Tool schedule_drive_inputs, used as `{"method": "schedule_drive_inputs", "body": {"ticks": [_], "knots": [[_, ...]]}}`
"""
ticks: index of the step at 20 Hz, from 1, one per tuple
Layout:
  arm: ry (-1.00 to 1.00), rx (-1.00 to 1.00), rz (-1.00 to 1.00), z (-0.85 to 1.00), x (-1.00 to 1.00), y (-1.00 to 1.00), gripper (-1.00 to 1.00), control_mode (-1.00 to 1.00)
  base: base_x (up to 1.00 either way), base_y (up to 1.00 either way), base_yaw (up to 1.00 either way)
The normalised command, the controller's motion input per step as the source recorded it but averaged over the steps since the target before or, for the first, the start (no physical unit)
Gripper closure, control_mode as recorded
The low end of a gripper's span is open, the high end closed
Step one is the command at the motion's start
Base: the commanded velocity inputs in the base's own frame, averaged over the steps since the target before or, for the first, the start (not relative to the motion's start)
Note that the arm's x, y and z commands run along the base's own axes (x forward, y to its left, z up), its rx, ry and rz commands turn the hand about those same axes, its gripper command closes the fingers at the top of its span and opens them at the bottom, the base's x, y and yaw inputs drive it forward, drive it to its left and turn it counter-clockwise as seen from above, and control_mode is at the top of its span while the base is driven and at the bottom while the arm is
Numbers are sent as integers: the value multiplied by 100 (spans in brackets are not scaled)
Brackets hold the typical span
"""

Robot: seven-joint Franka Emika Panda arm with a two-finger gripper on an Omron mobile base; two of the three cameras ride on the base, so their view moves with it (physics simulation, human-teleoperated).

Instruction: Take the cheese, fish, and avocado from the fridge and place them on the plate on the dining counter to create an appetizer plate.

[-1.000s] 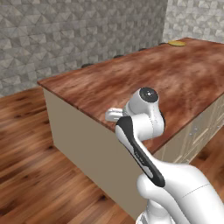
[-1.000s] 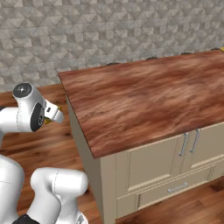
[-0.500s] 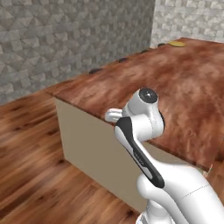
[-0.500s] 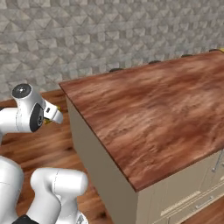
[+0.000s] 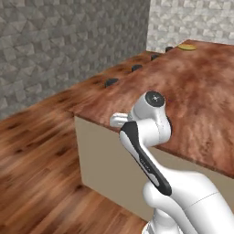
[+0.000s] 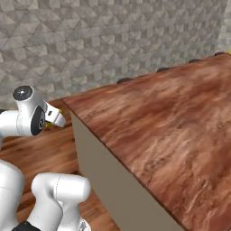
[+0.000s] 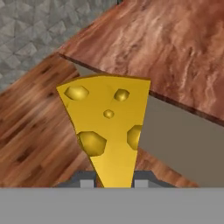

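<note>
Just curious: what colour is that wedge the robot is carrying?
The cheese is yellow-orange with darker round holes, clearest in the hand view.

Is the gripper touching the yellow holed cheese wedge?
Touching: in the hand view the yellow holed cheese wedge stands clamped between the gripper fingertips, no gap showing.

The plate (image 5: 187, 46) sits on the dining counter (image 5: 196, 91).

Yellow holey cheese wedge (image 7: 107, 127) sits upright, narrow end down in the hand (image 7: 110, 183); reddish-brown wood-grain table (image 7: 170, 48) just beyond, small yellow plate (image 5: 187, 46) way off at its far end.
</note>
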Motion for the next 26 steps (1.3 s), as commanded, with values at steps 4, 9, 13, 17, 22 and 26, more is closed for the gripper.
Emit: {"method": "schedule_drive_inputs", "body": {"ticks": [4, 9, 13, 17, 22, 26], "knots": [[0, 0, 0, 0, 0, 0, 100, 100, 53, 100, -26], [0, 0, 0, 0, 0, 0, 100, 100, 49, 100, -27], [0, 0, 0, 0, 0, 0, 100, 100, 49, 100, -29], [0, 0, 0, 0, 0, 0, 100, 100, 51, 100, -30], [0, 0, 0, 0, 0, 0, 100, 100, 53, 100, -35], [0, 0, 0, 0, 0, 0, 100, 100, 55, 100, -38]]}}
